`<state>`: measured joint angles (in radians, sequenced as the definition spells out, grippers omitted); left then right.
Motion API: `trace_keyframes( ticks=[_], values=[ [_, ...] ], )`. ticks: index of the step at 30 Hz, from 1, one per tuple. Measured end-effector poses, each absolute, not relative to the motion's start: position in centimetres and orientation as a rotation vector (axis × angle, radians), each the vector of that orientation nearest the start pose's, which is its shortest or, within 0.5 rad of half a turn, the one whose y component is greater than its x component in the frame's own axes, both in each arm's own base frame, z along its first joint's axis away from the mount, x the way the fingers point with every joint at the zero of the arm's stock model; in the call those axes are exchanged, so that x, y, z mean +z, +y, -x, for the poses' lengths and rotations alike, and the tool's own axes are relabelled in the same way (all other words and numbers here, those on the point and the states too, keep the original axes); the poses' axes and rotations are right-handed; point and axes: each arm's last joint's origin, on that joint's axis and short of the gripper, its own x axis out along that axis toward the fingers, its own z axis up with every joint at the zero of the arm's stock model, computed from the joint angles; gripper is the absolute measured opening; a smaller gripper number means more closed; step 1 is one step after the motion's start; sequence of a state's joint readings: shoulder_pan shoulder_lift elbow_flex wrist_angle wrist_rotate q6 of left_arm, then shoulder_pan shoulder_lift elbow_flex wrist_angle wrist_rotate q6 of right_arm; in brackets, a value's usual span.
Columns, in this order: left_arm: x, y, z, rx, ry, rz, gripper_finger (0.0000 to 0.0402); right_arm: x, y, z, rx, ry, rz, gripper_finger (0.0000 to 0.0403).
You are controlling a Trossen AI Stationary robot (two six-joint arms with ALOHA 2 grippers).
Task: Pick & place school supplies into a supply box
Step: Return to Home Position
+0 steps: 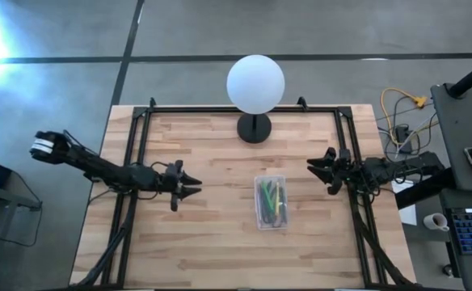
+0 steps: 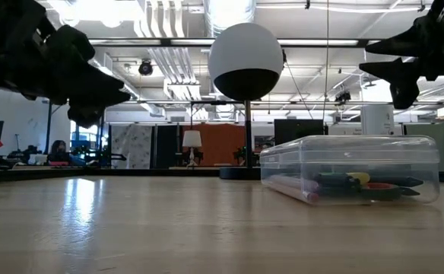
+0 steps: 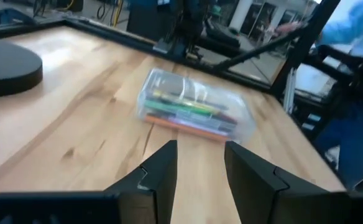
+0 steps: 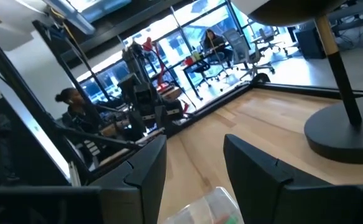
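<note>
The clear supply box lies flat on the table with its lid down, right of centre, also seen in the low view and the left wrist view. Inside it lie the green, yellow, dark and orange-red pens and pencils. My left gripper hovers open above the table, left of the box, pointing toward it. My right gripper hovers open to the right of the box, near the table's right rail. A corner of the box shows below the right gripper's fingers. Scissors cannot be made out.
The white globe lamp stands on its black round base at the far middle of the table. Black rails run along the left, right and far edges. Bare wood lies near the box. People sit in the room beyond the table.
</note>
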<state>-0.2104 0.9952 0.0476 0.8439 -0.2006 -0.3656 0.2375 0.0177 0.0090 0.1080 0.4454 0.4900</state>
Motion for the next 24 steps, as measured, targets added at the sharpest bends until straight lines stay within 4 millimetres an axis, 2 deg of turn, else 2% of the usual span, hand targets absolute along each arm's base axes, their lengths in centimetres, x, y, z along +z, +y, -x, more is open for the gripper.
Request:
trace_keyframes(
  ticks=[24],
  values=[
    [11.9,-3.0,-16.8,0.049,0.309,0.298,0.0118,17.5,1.0,-9.6,-0.183,-0.135,-0.518,0.0153]
  ],
)
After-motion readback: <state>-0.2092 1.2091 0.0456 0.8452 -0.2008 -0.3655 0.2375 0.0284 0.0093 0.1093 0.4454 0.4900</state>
